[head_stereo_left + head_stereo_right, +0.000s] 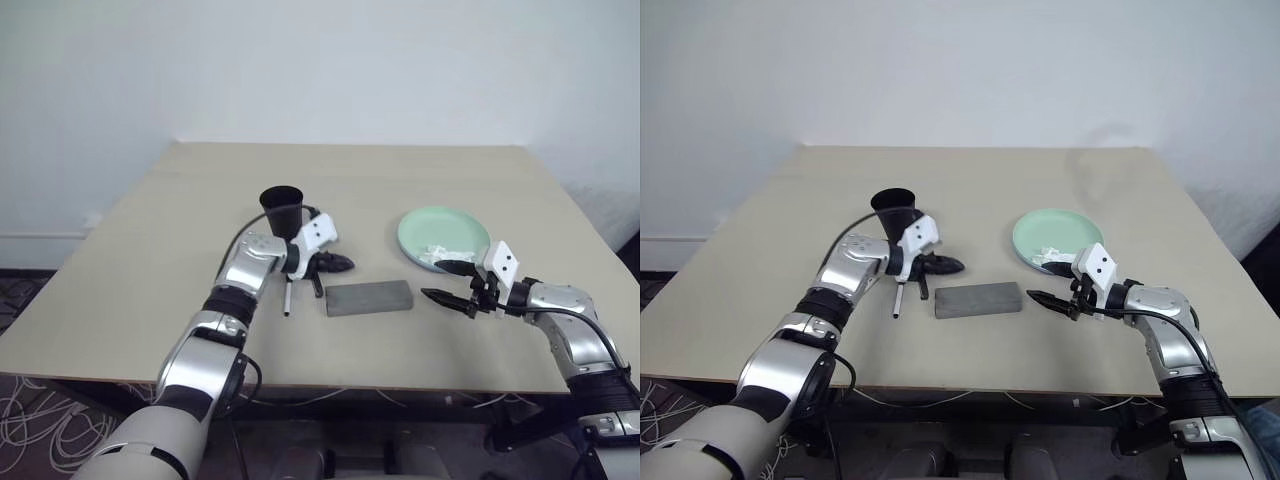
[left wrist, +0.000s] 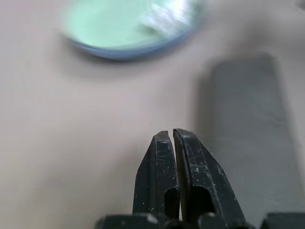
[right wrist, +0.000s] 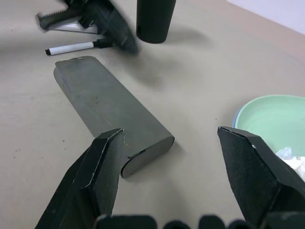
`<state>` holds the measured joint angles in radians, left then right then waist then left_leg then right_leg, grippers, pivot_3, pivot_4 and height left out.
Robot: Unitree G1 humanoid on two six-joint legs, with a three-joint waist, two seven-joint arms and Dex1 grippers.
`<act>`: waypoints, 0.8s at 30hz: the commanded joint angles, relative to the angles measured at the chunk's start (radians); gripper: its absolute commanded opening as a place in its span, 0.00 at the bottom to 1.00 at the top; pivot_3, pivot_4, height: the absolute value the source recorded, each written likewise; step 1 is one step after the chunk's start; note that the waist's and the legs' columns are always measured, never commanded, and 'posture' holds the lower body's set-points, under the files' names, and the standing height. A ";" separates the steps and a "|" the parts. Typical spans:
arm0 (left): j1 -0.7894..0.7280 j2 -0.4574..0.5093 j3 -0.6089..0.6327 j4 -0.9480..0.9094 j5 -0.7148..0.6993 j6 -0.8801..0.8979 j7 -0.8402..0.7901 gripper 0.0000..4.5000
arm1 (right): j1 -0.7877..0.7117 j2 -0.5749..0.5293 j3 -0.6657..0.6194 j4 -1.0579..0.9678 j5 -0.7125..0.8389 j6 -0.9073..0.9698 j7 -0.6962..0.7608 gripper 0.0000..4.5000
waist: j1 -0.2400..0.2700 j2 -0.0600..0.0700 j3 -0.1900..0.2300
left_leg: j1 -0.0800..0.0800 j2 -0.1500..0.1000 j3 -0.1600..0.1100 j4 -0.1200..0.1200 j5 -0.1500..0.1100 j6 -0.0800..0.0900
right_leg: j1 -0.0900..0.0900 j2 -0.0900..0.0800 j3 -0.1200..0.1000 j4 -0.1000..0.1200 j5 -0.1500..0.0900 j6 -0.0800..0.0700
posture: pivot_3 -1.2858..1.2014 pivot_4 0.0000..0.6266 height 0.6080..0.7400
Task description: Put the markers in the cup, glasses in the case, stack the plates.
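Flat on table, case [image 1: 369,297] long axis left-right; left gripper [image 1: 343,264] closed empty, right gripper [image 1: 452,283] wide, empty.

We see our left gripper [image 2: 172,136] with its two black fingers pressed together, tips meeting with only a hairline seam between them and nothing caught there. Fine scratches mark the finger [image 2: 198,164] faces. The fingers hang above the bare tan table [image 2: 71,143]. Just beside them lies the grey case [image 2: 248,119], closed, its long side running away from us and its far end rounded. Farther off, across open tabletop, sits the mint green plate [image 2: 105,24] with a blue rim showing under its near edge; we cannot tell whether that is a second plate. White tissue [image 2: 164,14] lies blurred on the plate.
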<state>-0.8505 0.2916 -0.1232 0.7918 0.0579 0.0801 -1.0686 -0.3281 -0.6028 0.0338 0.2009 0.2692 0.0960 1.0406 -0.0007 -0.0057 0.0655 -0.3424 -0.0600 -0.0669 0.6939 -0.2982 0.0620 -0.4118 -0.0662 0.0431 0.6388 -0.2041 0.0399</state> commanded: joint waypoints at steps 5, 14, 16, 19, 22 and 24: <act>0.179 -0.001 0.142 -0.398 -0.017 0.305 0.406 0.01 | -0.052 0.010 0.003 0.021 -0.012 -0.040 0.014 0.76 | 0.001 0.000 0.000 | 0.000 0.000 0.000 0.000 0.000 0.000 | 0.000 -0.001 0.000 0.000 0.003 -0.004 | 0.52 0.00 1.00; 0.376 -0.131 0.160 -0.869 0.007 0.826 0.719 0.60 | -0.084 0.020 0.016 0.068 -0.020 -0.062 0.037 0.76 | 0.005 0.000 0.000 | 0.000 -0.001 -0.001 -0.001 0.000 -0.001 | 0.000 -0.001 -0.001 -0.001 0.003 -0.004 | 0.52 0.00 1.00; 0.375 -0.168 0.180 -0.900 0.006 0.906 0.786 0.76 | -0.091 0.025 0.020 0.078 -0.024 -0.066 0.043 0.76 | 0.005 0.000 0.000 | 0.001 0.000 -0.001 -0.001 0.000 -0.002 | 0.001 -0.001 -0.001 0.000 0.001 -0.002 | 0.52 0.00 1.00; 0.369 -0.202 0.192 -0.917 0.015 0.978 0.864 0.82 | -0.099 0.033 0.025 0.089 -0.029 -0.071 0.047 0.76 | 0.003 0.000 0.000 | 0.002 0.000 -0.001 -0.001 0.000 -0.002 | 0.001 -0.001 -0.001 0.000 0.001 -0.002 | 0.52 0.00 1.00; 0.363 -0.210 0.175 -0.913 0.009 1.025 0.894 0.82 | -0.103 0.038 0.026 0.096 -0.032 -0.075 0.049 0.76 | 0.002 0.000 0.000 | 0.002 0.000 -0.001 -0.001 0.001 -0.003 | 0.001 -0.001 -0.001 0.000 0.001 -0.002 | 0.52 0.00 1.00; 0.361 -0.220 0.175 -0.903 0.004 1.046 0.915 0.82 | -0.103 0.040 0.026 0.096 -0.034 -0.077 0.048 0.76 | 0.001 0.000 0.000 | 0.002 0.000 -0.001 -0.001 0.001 -0.003 | 0.001 -0.001 -0.001 0.000 0.001 -0.002 | 0.52 0.00 1.00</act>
<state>-0.4631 0.0792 0.0525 -0.0859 0.0642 1.1136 -0.1751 -0.3969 -0.5639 0.0743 0.3109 0.2317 0.0398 1.0868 0.0006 -0.0054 0.0653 -0.3408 -0.0604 -0.0677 0.6933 -0.2974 0.0585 -0.4107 -0.0669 0.0420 0.6388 -0.2026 0.0379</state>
